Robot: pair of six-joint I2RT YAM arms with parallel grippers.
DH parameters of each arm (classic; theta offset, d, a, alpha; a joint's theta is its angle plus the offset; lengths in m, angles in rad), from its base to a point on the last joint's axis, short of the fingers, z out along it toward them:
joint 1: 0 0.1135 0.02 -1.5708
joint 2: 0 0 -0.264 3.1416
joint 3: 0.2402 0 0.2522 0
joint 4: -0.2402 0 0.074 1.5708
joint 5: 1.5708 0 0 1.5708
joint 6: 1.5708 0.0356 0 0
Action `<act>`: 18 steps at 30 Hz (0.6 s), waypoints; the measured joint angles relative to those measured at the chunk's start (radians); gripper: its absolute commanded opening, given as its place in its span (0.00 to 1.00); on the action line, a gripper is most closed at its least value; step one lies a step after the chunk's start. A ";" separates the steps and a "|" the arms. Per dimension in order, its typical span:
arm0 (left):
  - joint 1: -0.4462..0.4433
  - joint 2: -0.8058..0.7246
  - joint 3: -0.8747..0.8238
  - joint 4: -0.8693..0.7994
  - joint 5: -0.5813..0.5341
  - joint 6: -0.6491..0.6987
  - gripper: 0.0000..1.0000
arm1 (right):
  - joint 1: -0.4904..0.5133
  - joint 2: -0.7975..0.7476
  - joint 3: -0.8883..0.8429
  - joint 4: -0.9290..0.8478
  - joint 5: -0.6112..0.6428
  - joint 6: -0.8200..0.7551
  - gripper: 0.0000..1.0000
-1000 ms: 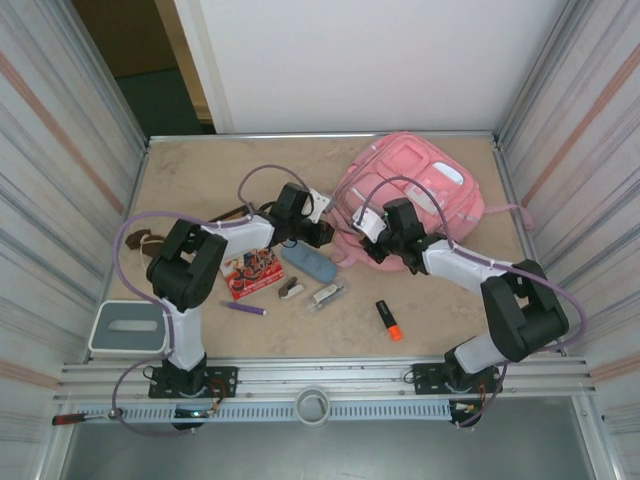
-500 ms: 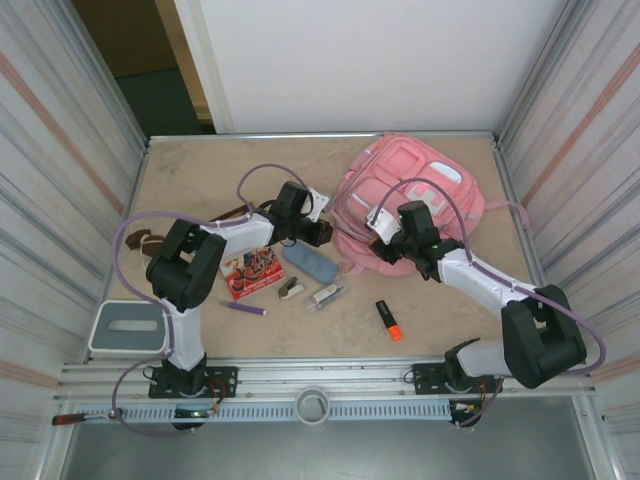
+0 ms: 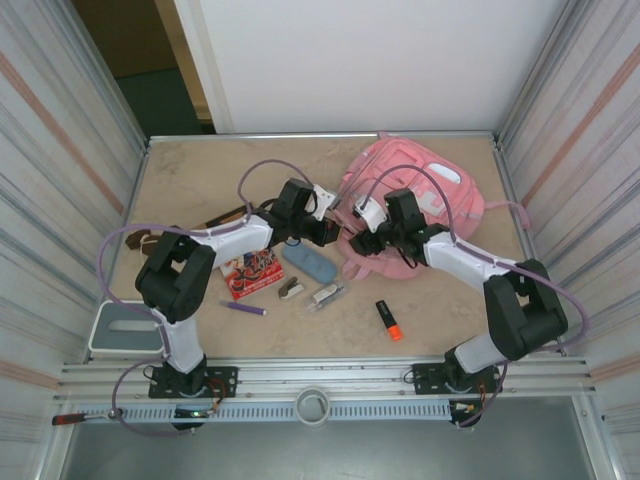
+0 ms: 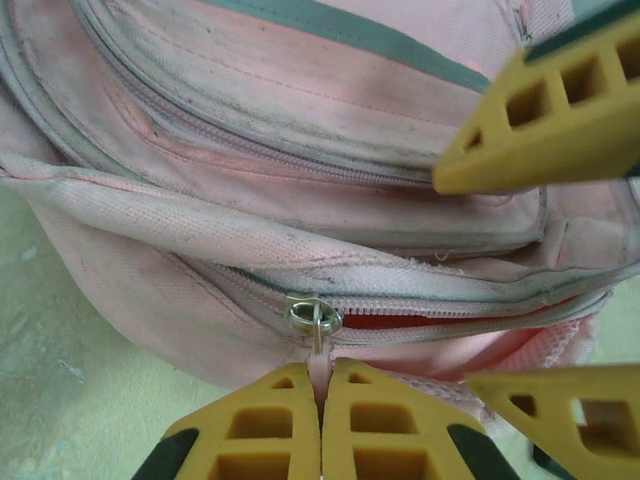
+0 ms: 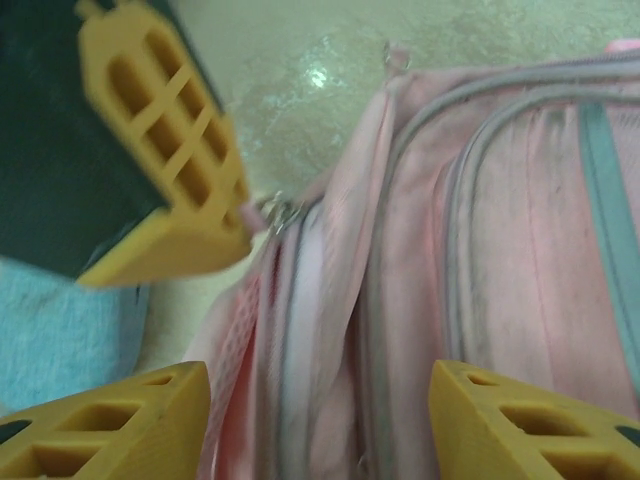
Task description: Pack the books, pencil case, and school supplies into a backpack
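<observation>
The pink backpack lies at the back right, its zip partly parted. My left gripper is shut on the zip pull at the bag's left edge. My right gripper is open and straddles the bag's folds just beside it. The blue-grey pencil case lies in front of the bag. The red-and-white book lies left of the case, and the dark book is half hidden behind my left arm. A purple pen, orange highlighter, stapler piece and clear clip lie near the front.
A brown-and-white lump with a cord sits at the left edge. A white-and-grey box stands at the near left corner. Corrugated walls close in both sides of the table.
My right gripper has opened and swung back left onto the backpack's near edge, close to the left gripper. The left gripper has stayed shut on the zip pull.
</observation>
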 measured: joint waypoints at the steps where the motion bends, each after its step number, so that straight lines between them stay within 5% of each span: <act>1: -0.001 0.000 -0.005 -0.002 0.000 0.000 0.00 | 0.000 0.019 0.016 -0.001 0.001 0.000 0.40; 4: -0.001 -0.001 -0.011 -0.006 -0.004 0.000 0.00 | 0.001 0.051 0.037 -0.003 0.007 -0.008 0.17; 8: 0.000 -0.013 -0.025 -0.001 -0.017 -0.004 0.00 | -0.003 0.046 0.029 -0.009 0.000 -0.011 0.01; 18: 0.044 -0.027 -0.015 0.012 -0.021 -0.006 0.00 | -0.070 -0.116 -0.031 -0.021 0.000 -0.021 0.00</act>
